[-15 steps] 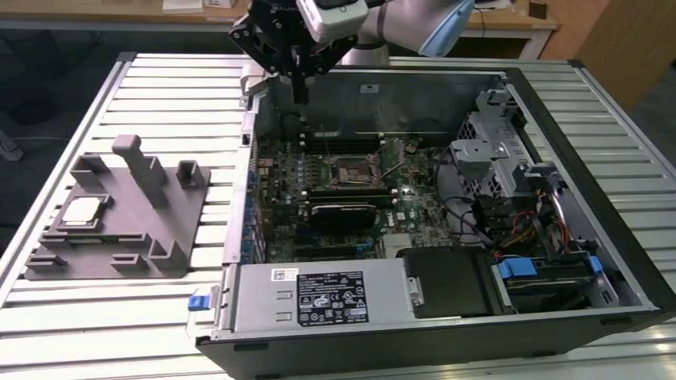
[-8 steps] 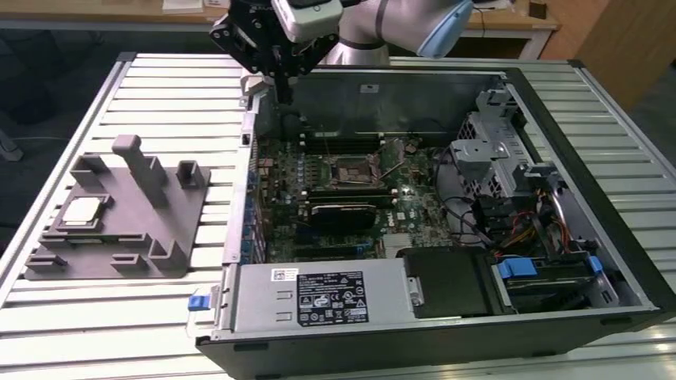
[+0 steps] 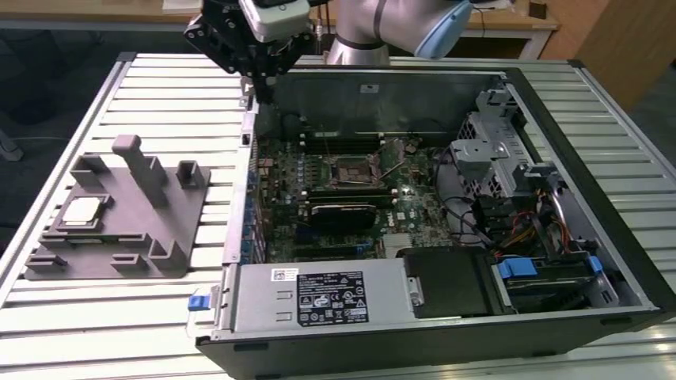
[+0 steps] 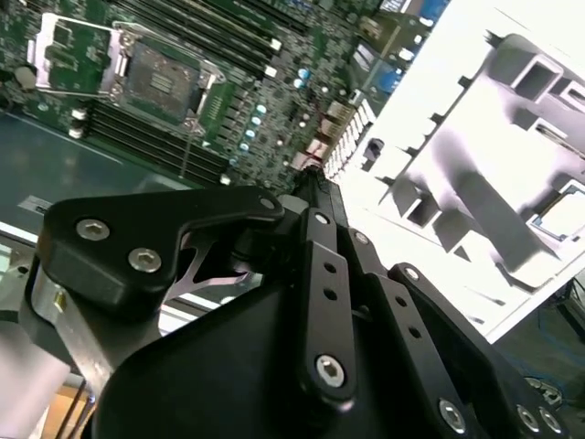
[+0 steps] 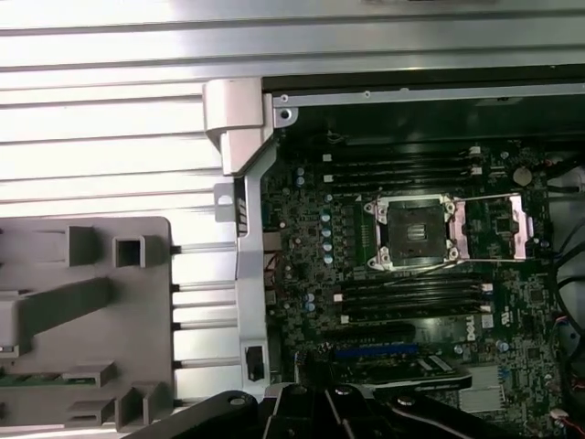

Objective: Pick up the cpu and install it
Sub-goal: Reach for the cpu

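Observation:
The cpu [image 3: 82, 210] is a small pale square chip lying flat in the grey fixture [image 3: 158, 229] at the exterior view's left; the second wrist view catches it [image 4: 559, 215] on the fixture [image 4: 475, 183]. My gripper [image 3: 261, 89] hangs shut and empty over the back left corner of the open computer case, well away from the cpu. Its tips [image 4: 311, 178] point down at the case edge. The motherboard's cpu socket [image 3: 352, 170] [image 4: 157, 80] [image 5: 413, 233] stands bare, with its metal load plate [image 5: 498, 229] swung open beside it.
The case's upright walls [image 3: 248, 150] ring the motherboard. Inside are a black card [image 3: 340, 212], a power supply [image 3: 317, 297], a drive cage [image 3: 496, 158] and loose cables. The fixture's upright posts [image 3: 129, 154] rise beside the cpu. All rest on a slatted white table [image 3: 127, 332].

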Controlling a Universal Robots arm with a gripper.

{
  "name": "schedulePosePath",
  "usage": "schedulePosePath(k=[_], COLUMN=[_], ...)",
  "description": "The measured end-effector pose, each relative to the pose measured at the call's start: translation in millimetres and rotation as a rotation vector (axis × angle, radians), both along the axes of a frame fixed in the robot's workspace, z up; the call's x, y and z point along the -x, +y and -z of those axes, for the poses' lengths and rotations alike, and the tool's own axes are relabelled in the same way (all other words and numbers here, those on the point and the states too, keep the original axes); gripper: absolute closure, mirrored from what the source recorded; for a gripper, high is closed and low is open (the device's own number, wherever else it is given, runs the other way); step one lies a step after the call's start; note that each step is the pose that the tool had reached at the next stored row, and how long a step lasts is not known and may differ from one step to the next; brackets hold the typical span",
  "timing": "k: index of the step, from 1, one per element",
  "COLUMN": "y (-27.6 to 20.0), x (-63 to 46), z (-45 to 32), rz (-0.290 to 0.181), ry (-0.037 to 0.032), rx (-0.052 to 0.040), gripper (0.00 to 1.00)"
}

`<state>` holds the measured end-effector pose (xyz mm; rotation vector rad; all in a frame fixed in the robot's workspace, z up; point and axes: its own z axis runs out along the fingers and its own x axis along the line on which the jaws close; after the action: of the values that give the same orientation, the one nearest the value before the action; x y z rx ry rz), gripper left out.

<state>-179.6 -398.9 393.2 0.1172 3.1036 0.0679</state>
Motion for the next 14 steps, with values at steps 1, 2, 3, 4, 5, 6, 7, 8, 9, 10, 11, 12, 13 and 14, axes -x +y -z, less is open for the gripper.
schedulePosePath(k=[1, 2, 3, 4, 5, 6, 7, 8, 9, 10, 11, 12, 13, 14], y=[0.0, 0.0, 0.0, 0.0, 0.0, 0.0, 0.0, 0.0, 0.0, 0.0, 0.0, 0.0, 0.0, 0.0], x=[2.8, 5.9, 8.6, 11.3, 14.0, 16.9, 19.8, 22.9, 25.8, 28.8, 31.8, 34.7, 37.7, 40.7], z=[0.0, 0.1, 0.1, 0.1, 0.2, 0.2, 0.3, 0.3, 0.3, 0.3, 0.4, 0.4, 0.5, 0.6], rz=[0.000, 0.000, 0.000, 0.000, 0.000, 0.000, 0.000, 0.000, 0.000, 0.000, 0.000, 0.000, 0.000, 0.000], ry=[-0.0004, -0.0008, -0.0012, -0.0015, -0.0019, -0.0023, -0.0027, -0.0032, -0.0036, -0.0040, -0.0045, -0.0049, -0.0052, -0.0055], rx=[0.0000, 0.0000, -0.0001, -0.0001, -0.0001, -0.0001, -0.0001, -0.0001, 0.0000, 0.0000, 0.0000, 0.0000, 0.0000, -0.0001], gripper=[0.89, 0.89, 0.89, 0.89, 0.89, 0.89, 0.89, 0.89, 0.89, 0.89, 0.89, 0.89, 0.89, 0.89])
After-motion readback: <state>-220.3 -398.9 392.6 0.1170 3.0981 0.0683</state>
